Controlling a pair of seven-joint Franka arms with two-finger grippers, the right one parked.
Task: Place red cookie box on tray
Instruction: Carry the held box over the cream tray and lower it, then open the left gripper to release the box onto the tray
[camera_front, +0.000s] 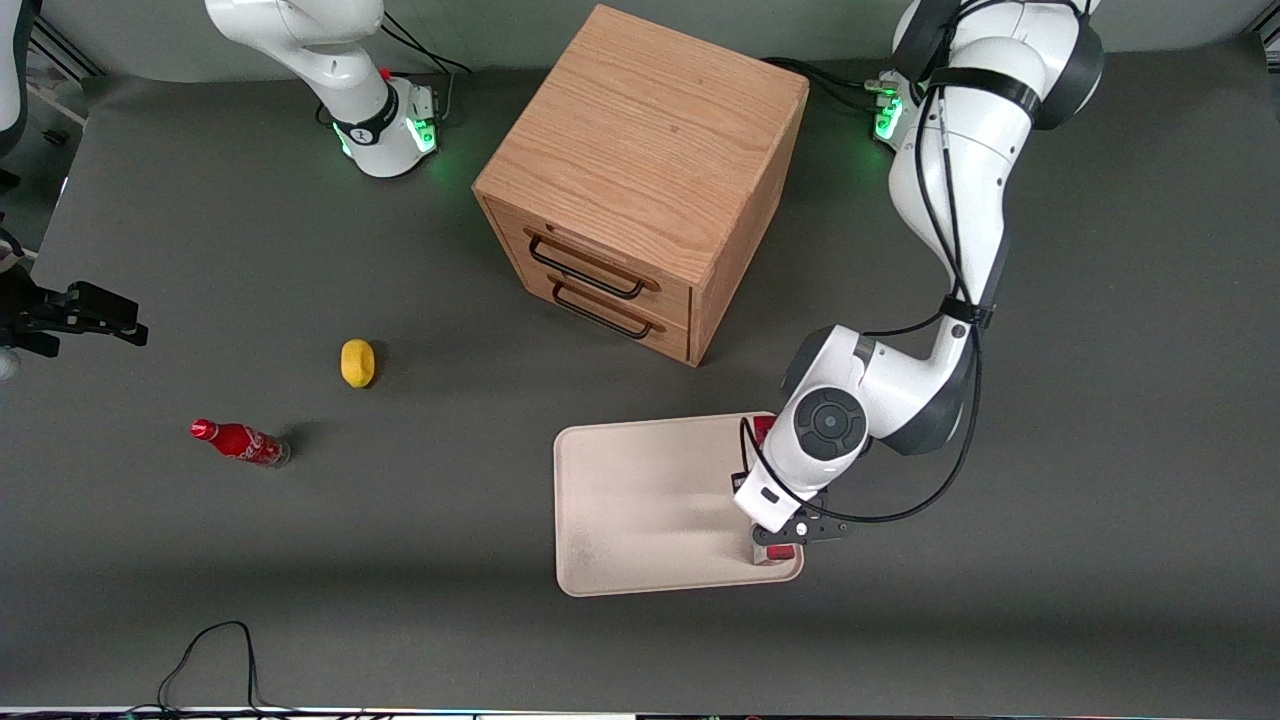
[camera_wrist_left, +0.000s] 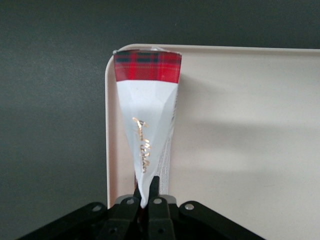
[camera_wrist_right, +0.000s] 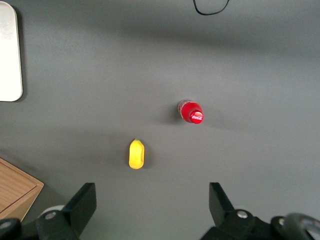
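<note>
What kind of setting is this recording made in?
Likely a robot lab tabletop: two arms mounted on a dark grey table, with staged props: wooden cabinet, tray. The gripper holds the red cookie box over the tray's edge.

Bystanders lying around the pincer (camera_front: 776, 548) on the grey desk (camera_front: 1100, 450)

The wooden cabinet (camera_front: 640, 180) is standing farther from the front camera than the pincer and a little toward the parked arm's end, turned at an angle and showing two shut drawers with black wire handles. Well apart from the pincer, toward the parked arm's end, a small yellow object (camera_front: 357, 362) is resting on the desk. A red soda bottle (camera_front: 240, 443) is standing near it, upright, nearer the front camera and farther still from the pincer. A black cable (camera_front: 210, 660) is looping at the desk's edge, nearer the front camera than the pincer.
</note>
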